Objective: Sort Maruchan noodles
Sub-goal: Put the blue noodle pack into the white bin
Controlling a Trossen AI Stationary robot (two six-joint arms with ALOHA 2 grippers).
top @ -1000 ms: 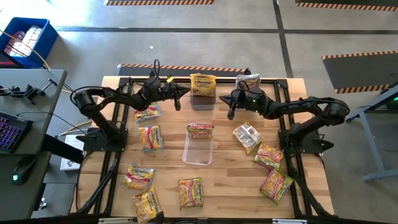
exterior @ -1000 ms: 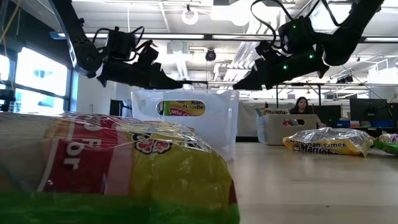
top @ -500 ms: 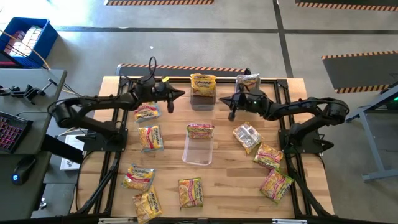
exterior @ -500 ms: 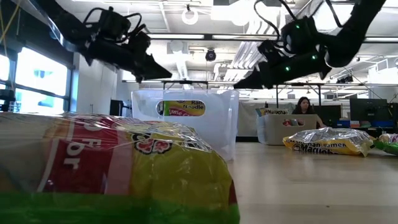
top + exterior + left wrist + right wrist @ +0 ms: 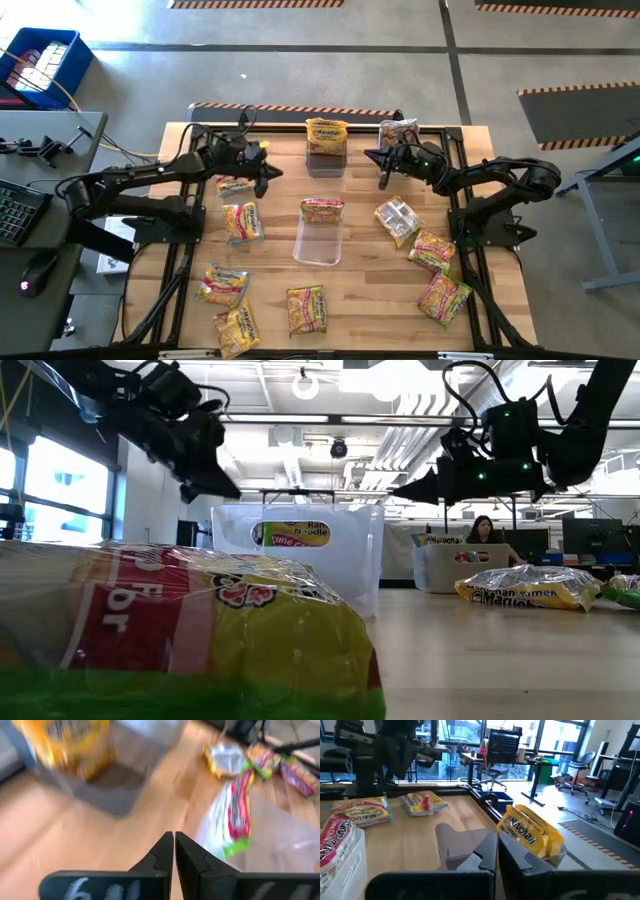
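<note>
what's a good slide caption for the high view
Both grippers, left and right, shut and empty above a wooden table strewn with Maruchan noodles.

left gripper (image 5: 268,172) fingers pressed together, arm stretched well above table's far left, right gripper (image 5: 378,168) closed, empty, arm reaching inward at far side

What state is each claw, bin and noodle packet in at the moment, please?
Left claw: shut, empty, above the table's far left.
Right claw: shut, empty, near the far right bin.
Centre clear bin: one red-and-green packet resting on its far end.
Far middle bin: holds a yellow packet.
Far right bin: holds a silvery packet.
Other packets: loose, lying flat on the table.
</note>
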